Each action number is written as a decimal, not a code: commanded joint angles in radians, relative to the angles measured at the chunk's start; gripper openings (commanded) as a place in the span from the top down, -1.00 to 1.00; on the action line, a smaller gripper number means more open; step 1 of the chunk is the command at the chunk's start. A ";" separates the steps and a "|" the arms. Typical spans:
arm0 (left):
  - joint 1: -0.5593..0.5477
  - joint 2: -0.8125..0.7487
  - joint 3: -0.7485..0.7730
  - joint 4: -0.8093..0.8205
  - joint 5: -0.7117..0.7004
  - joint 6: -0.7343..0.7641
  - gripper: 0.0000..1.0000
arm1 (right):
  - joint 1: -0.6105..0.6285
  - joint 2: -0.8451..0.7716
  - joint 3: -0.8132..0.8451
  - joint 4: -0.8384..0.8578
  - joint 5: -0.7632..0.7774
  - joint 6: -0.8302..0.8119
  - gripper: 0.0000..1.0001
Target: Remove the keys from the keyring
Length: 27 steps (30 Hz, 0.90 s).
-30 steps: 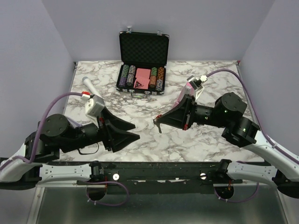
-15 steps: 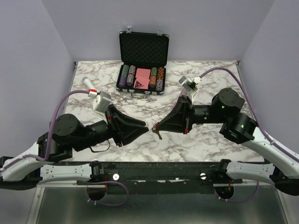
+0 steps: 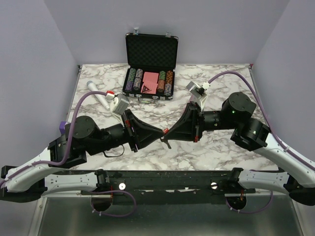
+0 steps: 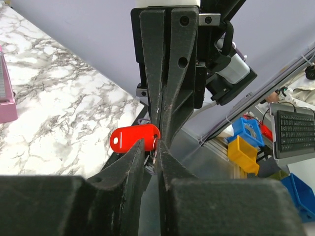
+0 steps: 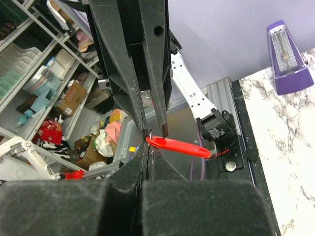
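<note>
Keys (image 3: 168, 143) look like they're still on the keyring (image 4: 134, 138), so nothing's off yet. They're just a tiny greyish bit dangling under the bright red oval tag, up in the air over the middle of the tabletop (image 3: 211, 147). Right pincer (image 4: 159, 132) is pressed together on the tag's end, and left pincer (image 4: 151, 146) faces it from the left, narrowly spread around the key end, no clear pinch.

Keys (image 4: 154, 158) mostly hidden inside left gripper (image 4: 151, 147); keyring (image 4: 129, 138) end covered; pink object (image 4: 7, 93) cut off at edge.
</note>
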 commanded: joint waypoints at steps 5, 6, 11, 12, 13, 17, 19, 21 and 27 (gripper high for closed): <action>0.013 0.047 0.027 -0.013 0.090 -0.011 0.86 | 0.007 -0.001 0.019 -0.008 -0.014 -0.013 0.99; 0.013 0.049 0.028 -0.017 0.089 -0.011 0.92 | 0.004 -0.001 0.016 -0.008 -0.014 -0.013 0.99; 0.013 0.041 0.022 -0.031 0.098 -0.011 1.00 | 0.004 -0.003 0.005 -0.009 -0.014 -0.015 0.99; 0.012 0.040 0.018 -0.031 0.107 -0.011 1.00 | 0.004 -0.001 0.002 -0.009 -0.014 -0.015 0.99; 0.013 0.038 0.009 -0.030 0.115 -0.013 1.00 | 0.005 -0.001 -0.001 -0.009 -0.015 -0.015 0.99; 0.013 0.024 -0.030 -0.028 0.165 -0.014 1.00 | 0.007 0.009 -0.018 -0.009 -0.031 -0.015 0.99; 0.013 0.023 -0.039 -0.033 0.205 -0.003 1.00 | 0.007 0.017 -0.024 -0.011 -0.044 -0.015 0.99; 0.013 0.021 -0.045 -0.050 0.250 0.018 1.00 | 0.004 0.023 -0.021 -0.017 -0.061 -0.022 0.99; 0.016 0.052 -0.030 -0.135 0.385 0.093 1.00 | 0.007 0.066 0.017 -0.085 -0.123 -0.065 0.99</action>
